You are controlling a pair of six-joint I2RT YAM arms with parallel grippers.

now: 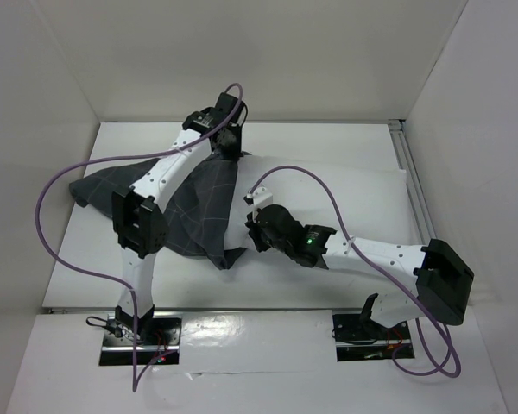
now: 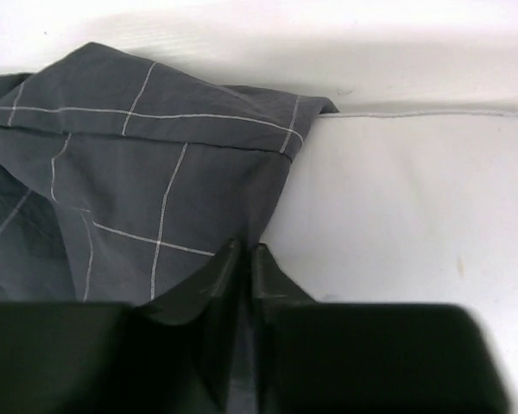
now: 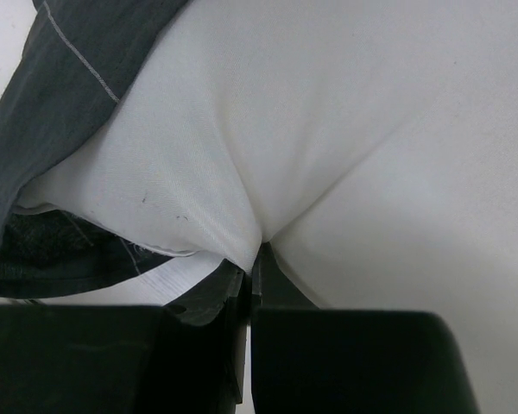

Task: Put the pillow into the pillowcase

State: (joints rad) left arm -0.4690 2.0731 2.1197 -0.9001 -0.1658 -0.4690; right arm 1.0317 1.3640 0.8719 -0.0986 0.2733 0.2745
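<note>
Two arms hold a white pillow (image 1: 375, 211) and grey checked pillowcase (image 1: 198, 207) on a surface (image 1: 285, 286).
The left gripper (image 2: 246, 252) is clenched on the pillowcase hem; the right gripper (image 3: 257, 250) pinches the pillow, one end inside the pillowcase.

top: fixed high behind both bases, looks down on whole surface (image 1: 328, 138) | left wrist: close over left end effector (image 2: 244, 254), facing pillowcase (image 2: 138, 172) edge | right wrist: closer, over right end effector (image 3: 252, 254), facing pillow (image 3: 371, 129) | shared: pillowcase-pillow border
</note>
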